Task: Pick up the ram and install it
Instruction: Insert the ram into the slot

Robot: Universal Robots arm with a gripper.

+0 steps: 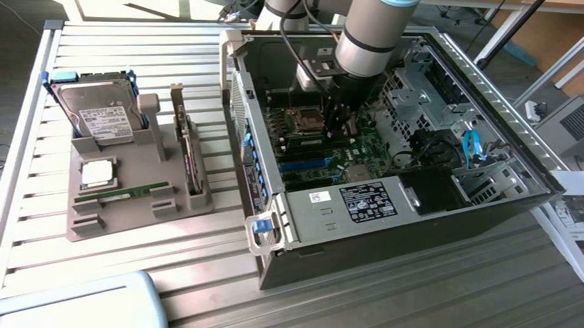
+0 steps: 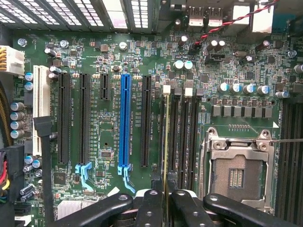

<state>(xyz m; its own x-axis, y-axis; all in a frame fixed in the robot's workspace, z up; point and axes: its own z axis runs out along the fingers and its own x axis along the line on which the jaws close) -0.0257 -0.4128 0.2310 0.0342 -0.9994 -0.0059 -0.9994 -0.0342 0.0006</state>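
Though barely parted, the hand (image 2: 164,185) grips the ram (image 2: 165,137) edge-on, right at the memory slots (image 2: 182,137).

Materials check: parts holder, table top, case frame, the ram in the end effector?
Parts holder: matte grey plastic, probably; dull, uniform, no glint.
Table top: ribbed pale metal, likely aluminium.
Case frame: bare sheet metal, grey sheen, punched holes.
Ram, edge-on in the end effector: thin yellowish-green board, probably circuit laminate.
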